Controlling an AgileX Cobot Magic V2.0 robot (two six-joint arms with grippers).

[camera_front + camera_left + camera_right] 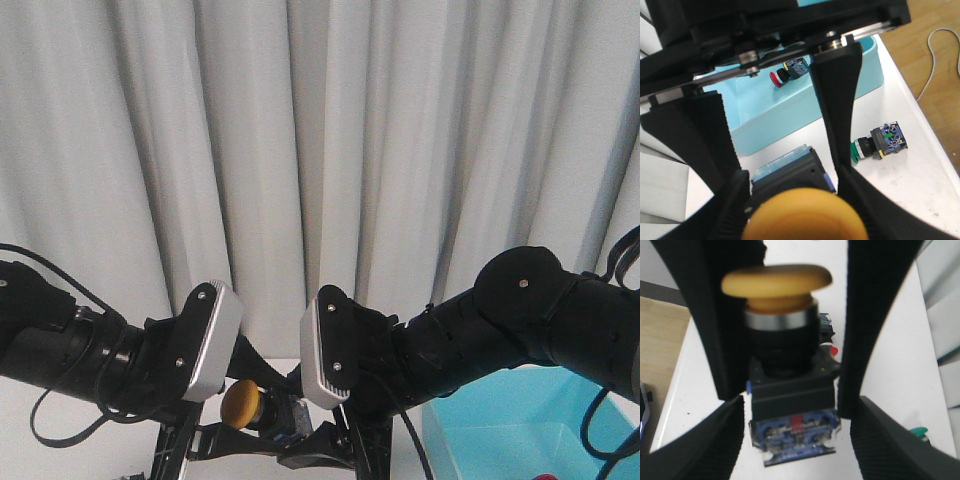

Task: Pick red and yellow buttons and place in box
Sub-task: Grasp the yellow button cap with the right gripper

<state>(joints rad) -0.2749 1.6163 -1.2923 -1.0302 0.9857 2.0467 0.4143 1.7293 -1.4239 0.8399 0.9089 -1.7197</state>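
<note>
The yellow button (243, 402) hangs in the air between my two grippers. My left gripper (790, 172) is shut on its dark body (790, 172), with the domed cap (805, 215) toward the wrist. My right gripper (797, 407) is open: its jaws stand wide on either side of the button's blue terminal end (795, 432) and do not touch it. The left gripper's fingers (710, 315) show in the right wrist view, pressed against the body. The red button (776, 77) lies inside the turquoise box (790, 115), which stands at the front right (500, 440).
A green-capped button (875, 142) lies on the white table beside the box; it also shows in the right wrist view (919, 432). The table edge and wooden floor with a white cable (940, 50) lie beyond. A grey curtain (320, 150) fills the background.
</note>
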